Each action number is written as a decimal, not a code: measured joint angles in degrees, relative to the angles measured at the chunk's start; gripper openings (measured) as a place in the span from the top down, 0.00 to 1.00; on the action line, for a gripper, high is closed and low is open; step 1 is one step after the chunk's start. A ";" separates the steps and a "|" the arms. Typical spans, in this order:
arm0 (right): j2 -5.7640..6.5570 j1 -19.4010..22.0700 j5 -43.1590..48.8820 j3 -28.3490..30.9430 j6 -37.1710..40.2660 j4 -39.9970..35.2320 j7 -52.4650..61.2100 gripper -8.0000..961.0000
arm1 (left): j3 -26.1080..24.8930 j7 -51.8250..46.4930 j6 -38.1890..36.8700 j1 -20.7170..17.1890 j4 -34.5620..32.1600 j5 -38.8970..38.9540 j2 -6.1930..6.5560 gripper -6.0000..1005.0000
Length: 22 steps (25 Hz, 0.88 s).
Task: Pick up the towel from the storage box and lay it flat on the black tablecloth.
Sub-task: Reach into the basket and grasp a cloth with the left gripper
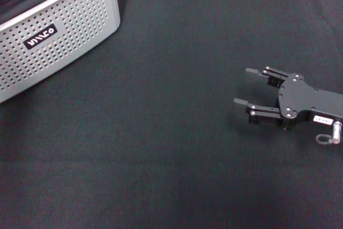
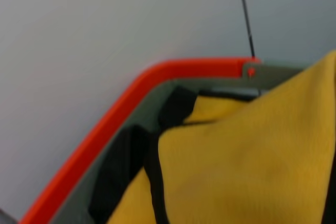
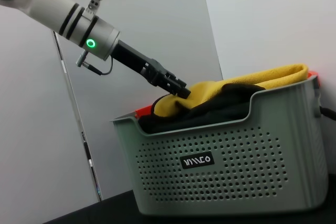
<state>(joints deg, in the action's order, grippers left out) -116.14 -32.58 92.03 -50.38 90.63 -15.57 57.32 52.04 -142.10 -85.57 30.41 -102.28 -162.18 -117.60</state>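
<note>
Nearest you, on the right, the right gripper (image 1: pixel 247 87) is hovering above the black tablecloth (image 1: pixel 161 148), its fingers spread wide and holding nothing. Farther off at the far left, one storage box (image 1: pixel 59 46) is sitting with one towel (image 3: pixel 231 85) heaped over its rim. The left gripper (image 3: pixel 181 90) is reaching into that heap; you cannot tell its grip. You are probably handling something soft, light and floppy, so pinch a raised fold near an edge.
</note>
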 joint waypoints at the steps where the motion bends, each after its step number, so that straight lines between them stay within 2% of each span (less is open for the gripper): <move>1: -0.03 -0.03 0.01 -0.03 -0.01 0.02 -0.02 0.13 | -0.08 -0.02 0.12 -0.19 0.39 -0.02 0.03 0.47; 10: -0.07 0.53 0.04 -0.08 0.09 0.55 -1.14 0.13 | -3.63 -0.12 0.42 -0.44 -0.11 -0.22 0.03 0.50; 22: -0.14 1.41 -0.02 -0.08 0.47 0.62 -1.34 0.13 | -3.67 -0.63 0.66 1.06 7.51 -0.22 0.24 0.54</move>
<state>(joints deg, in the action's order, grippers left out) -116.28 -31.16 92.01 -50.45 91.10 -14.96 55.98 48.37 -142.73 -84.91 31.47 -94.77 -162.41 -117.37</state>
